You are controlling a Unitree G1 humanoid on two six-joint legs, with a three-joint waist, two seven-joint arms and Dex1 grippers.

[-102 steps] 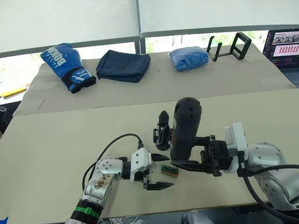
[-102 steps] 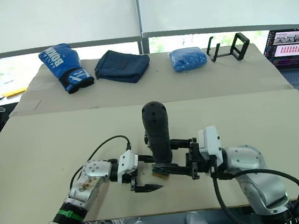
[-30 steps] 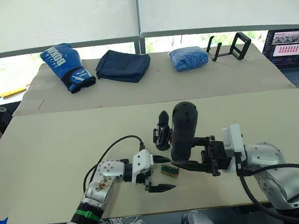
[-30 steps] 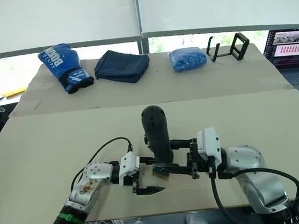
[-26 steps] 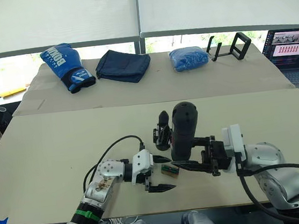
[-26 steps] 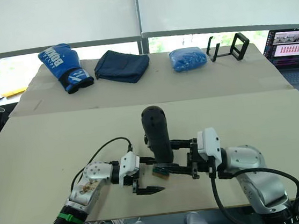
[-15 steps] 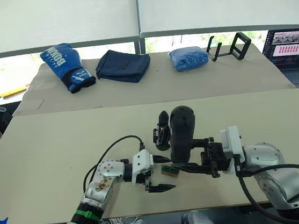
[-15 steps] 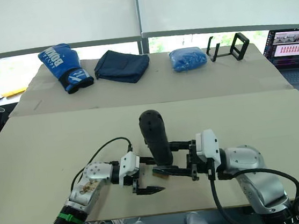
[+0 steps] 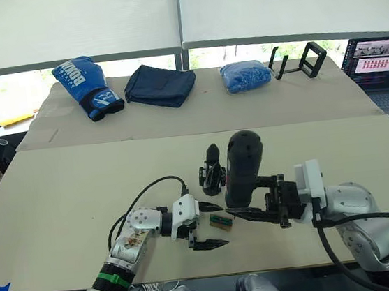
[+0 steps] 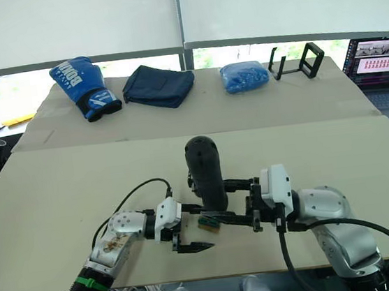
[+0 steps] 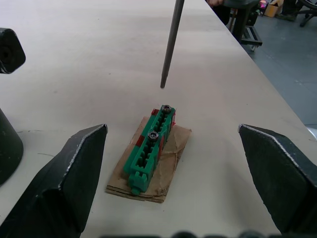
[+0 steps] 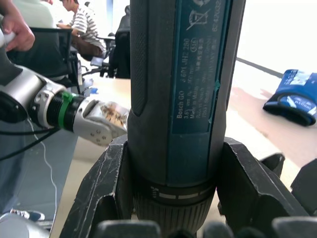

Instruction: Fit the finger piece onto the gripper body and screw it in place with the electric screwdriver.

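My right gripper [image 9: 247, 197] is shut on the electric screwdriver [image 9: 242, 168], a thick black cylinder held upright with its rounded end on top. In the right wrist view its fingers [image 12: 106, 198] clamp the barrel [image 12: 183, 99]. The thin bit [image 11: 171, 44] points down, its tip hanging just above a small green block [image 11: 151, 151] on brown paper. My left gripper [image 9: 215, 224] stands open around that block, touching nothing. The gripper body [image 9: 211, 170] sits just behind, partly hidden by the screwdriver, one pointed finger sticking up. The finger piece is out of view.
On the far table lie a blue boxing glove [image 9: 85, 84], a dark blue cloth [image 9: 159, 85], a blue bag [image 9: 245, 75] and a black stand [image 9: 297, 60]. A laptop [image 9: 382, 61] stands at the far right. Seated people [image 12: 84, 29] appear behind.
The right arm has shifted slightly right, bringing the screwdriver with it. The left gripper has stayed still and open around the green block.
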